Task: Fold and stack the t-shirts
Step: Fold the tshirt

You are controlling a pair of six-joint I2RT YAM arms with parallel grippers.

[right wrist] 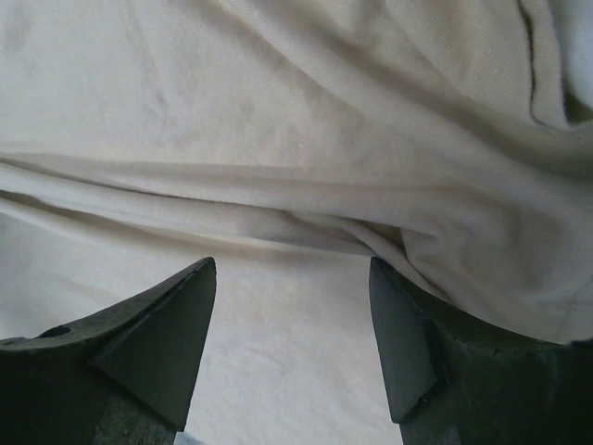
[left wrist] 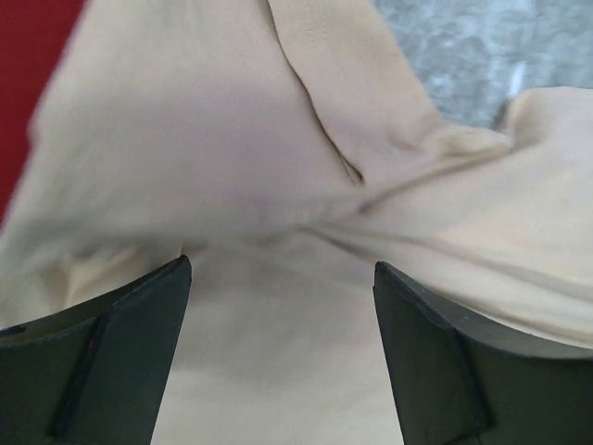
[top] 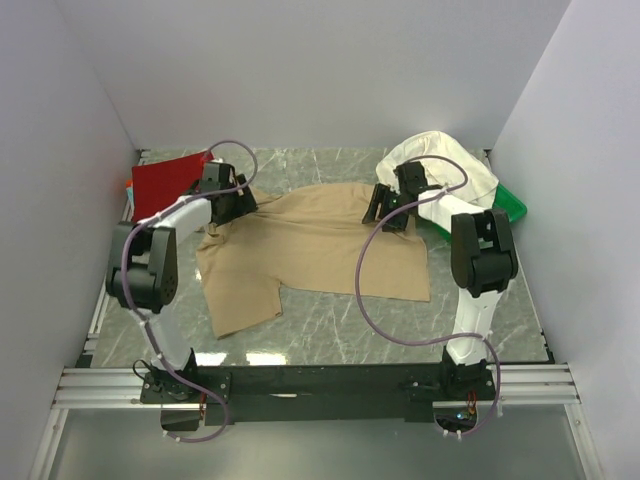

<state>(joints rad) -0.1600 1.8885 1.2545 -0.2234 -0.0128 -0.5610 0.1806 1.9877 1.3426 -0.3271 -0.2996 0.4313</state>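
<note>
At the tan shirt's (top: 310,250) far corners, both grippers are released.
Jaws wide, the left gripper (left wrist: 280,267) and right gripper (right wrist: 290,264) straddle bunched cloth, grasping nothing. Pinching only a wrinkle or one layer could drag the shirt askew. The right could also snag the white shirt (top: 440,160) just beyond the tan shirt's right edge.
</note>
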